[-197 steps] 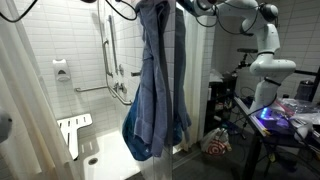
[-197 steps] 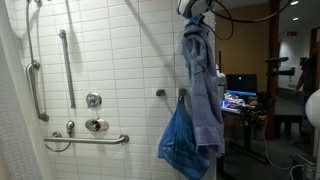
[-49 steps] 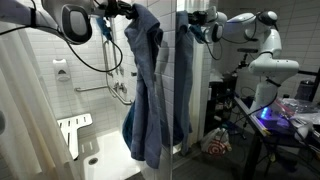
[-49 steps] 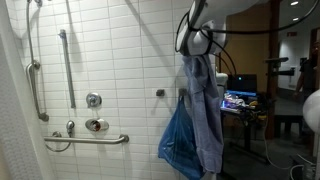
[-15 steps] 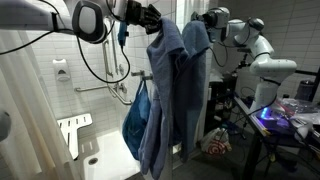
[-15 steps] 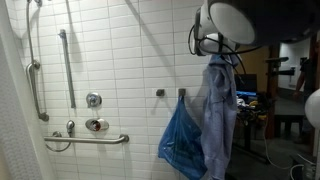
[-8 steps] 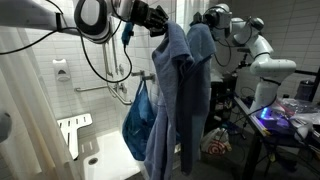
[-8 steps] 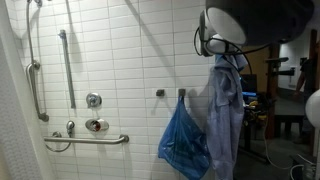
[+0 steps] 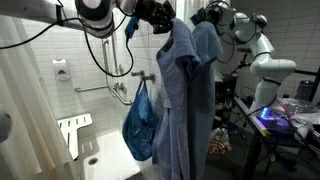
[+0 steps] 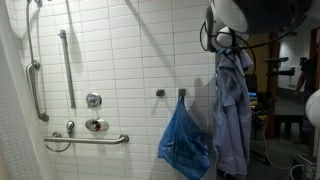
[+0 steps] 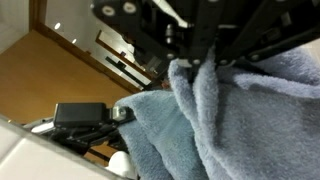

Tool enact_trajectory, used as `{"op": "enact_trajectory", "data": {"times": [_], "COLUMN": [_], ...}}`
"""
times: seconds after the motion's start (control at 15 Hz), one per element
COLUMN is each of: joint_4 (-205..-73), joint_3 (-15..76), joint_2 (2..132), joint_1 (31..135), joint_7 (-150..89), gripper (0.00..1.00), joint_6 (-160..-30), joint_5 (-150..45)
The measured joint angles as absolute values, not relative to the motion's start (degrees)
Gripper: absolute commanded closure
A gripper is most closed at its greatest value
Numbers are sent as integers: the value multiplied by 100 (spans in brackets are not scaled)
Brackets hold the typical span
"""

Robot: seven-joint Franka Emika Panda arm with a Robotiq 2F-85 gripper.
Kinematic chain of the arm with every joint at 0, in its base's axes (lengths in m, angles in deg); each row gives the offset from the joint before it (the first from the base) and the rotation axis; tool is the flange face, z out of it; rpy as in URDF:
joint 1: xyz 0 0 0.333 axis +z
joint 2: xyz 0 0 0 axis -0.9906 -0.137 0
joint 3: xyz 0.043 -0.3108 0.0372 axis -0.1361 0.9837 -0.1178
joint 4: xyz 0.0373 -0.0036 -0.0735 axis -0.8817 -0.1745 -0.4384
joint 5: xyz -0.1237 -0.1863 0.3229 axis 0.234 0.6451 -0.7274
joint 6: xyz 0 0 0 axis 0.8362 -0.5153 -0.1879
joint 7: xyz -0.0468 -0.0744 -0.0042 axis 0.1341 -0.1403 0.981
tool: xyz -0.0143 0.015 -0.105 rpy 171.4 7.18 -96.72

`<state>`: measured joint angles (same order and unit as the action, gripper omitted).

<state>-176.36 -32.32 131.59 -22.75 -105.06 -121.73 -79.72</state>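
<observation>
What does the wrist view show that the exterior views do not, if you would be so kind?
Only the wrist view: the hand close up, shut on a fold of the towel, whose fuzzy weave is plain to see. Only the exterior views: the towel's whole hanging length, a blue bag hanging at the tiled wall, a grab bar and a shower seat. Both: the hand holding the towel up by its top.

uneven indoor light, soft grainy frames, blurred wrist view.
</observation>
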Motion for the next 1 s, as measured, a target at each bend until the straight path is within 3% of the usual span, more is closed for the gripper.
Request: {"op": "enact_trajectory", "data": {"times": [0.53,1.0], "joint_4": [-17067,-16514], "joint_3": [-3052,-2670], "joint_2": [12131,11040], "joint_1": [-2220,-1548], "joint_7": [-11089,-11068], "gripper": [99,99], "joint_6": [-11791,-11376], "joint_5": [-7067,-6013]}}
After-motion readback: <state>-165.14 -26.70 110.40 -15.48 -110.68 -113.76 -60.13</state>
